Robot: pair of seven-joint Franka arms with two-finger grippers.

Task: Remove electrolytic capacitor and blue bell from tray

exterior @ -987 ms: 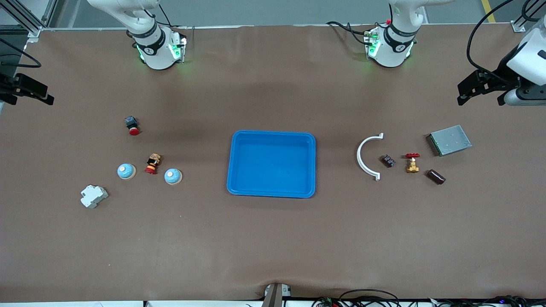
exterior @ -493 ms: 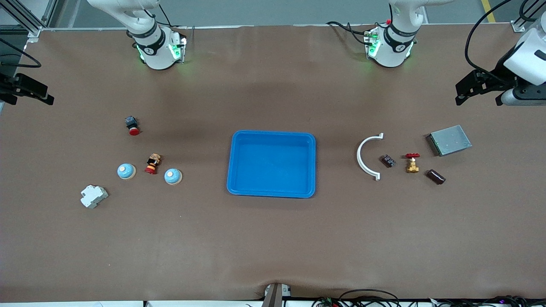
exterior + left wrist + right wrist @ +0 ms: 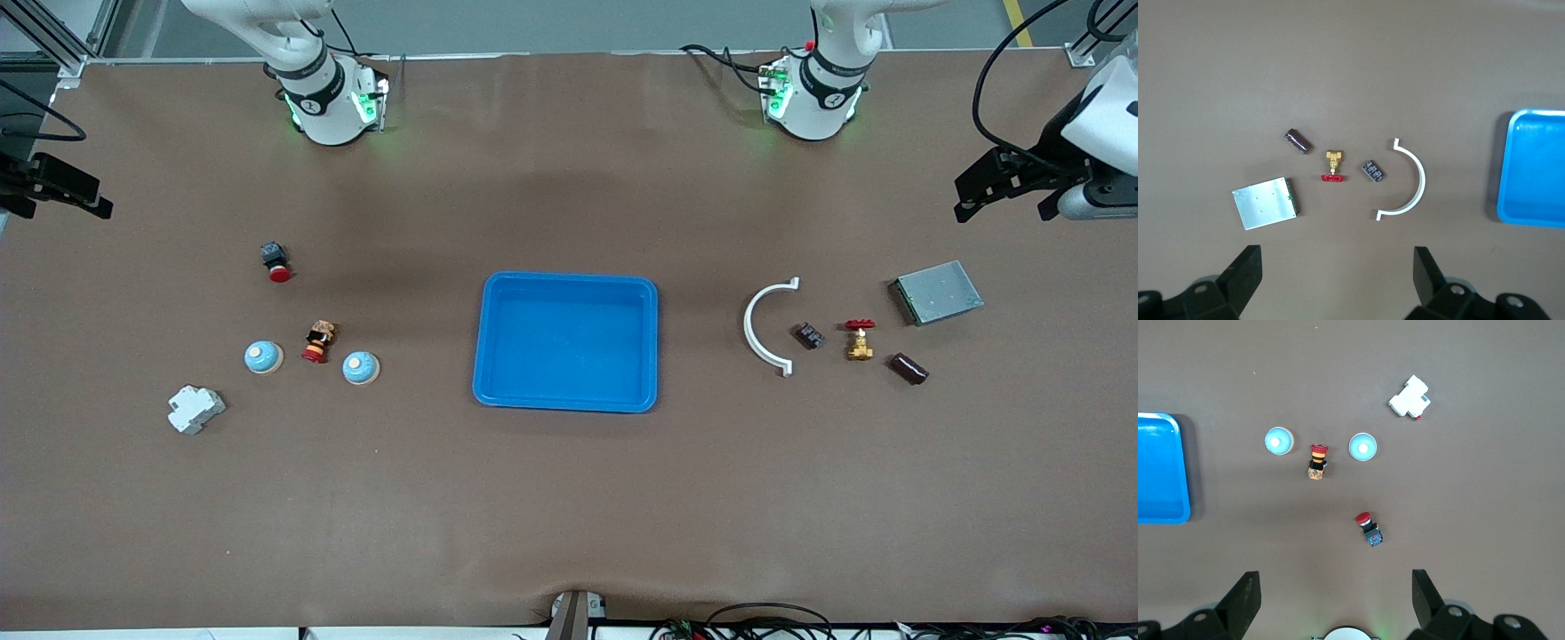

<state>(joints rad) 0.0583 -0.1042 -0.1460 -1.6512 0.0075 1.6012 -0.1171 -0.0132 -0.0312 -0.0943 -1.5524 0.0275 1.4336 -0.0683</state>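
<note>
The capacitor (image 3: pixel 909 368), a dark brown cylinder, lies on its side toward the left arm's end of the table and also shows in the left wrist view (image 3: pixel 1297 141). Two pale blue bells (image 3: pixel 263 357) (image 3: pixel 361 367) sit toward the right arm's end, both visible in the right wrist view (image 3: pixel 1363 447) (image 3: pixel 1279 441). A blue tray (image 3: pixel 569 342) stands empty in the middle. My left gripper (image 3: pixel 1337 273) hangs open high over its end of the table (image 3: pixel 1003 200). My right gripper (image 3: pixel 1335 593) hangs open high over the other end (image 3: pixel 62 206). Neither holds anything.
Beside the capacitor lie a brass valve with a red handle (image 3: pixel 859 340), a small black part (image 3: pixel 808 335), a white curved bracket (image 3: pixel 766 325) and a grey metal box (image 3: pixel 937 292). Around the bells are a red push-button (image 3: pixel 276 261), a red-and-yellow button (image 3: pixel 317 342) and a white breaker (image 3: pixel 196 409).
The left gripper has wavered slightly in place. The right arm and everything on the table have stayed put.
</note>
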